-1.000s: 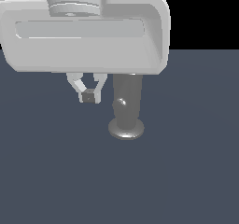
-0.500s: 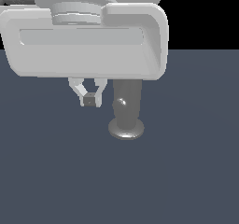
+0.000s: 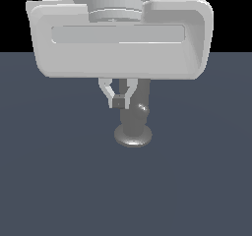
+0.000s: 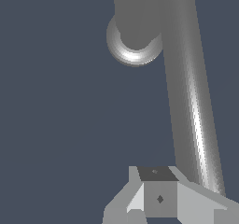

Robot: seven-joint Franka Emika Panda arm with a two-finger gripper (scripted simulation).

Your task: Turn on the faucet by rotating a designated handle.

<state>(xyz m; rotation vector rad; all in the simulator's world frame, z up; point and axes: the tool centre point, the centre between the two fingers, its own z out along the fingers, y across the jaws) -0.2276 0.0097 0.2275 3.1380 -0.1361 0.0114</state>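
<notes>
Faucet [image 3: 134,127] at frame centre is reached, the handle [image 4: 191,92] is not yet gripped, and the gripper [image 3: 119,101] is pressed together beside it.

Both renders are evenly and rather dimly lit, sharp from edge to edge with no blur or lens distortion, and the dark floor [image 3: 59,181] carries no distinct cast shadow in either view. Highlights show the light falling from above: a bright glint on the faucet [image 3: 134,127] base rim in the exterior view, and in the wrist view a pale streak down the handle [image 4: 196,115]. The pale arm housing [image 3: 118,38] is brightest, shading grey underneath, against a black background.
</notes>
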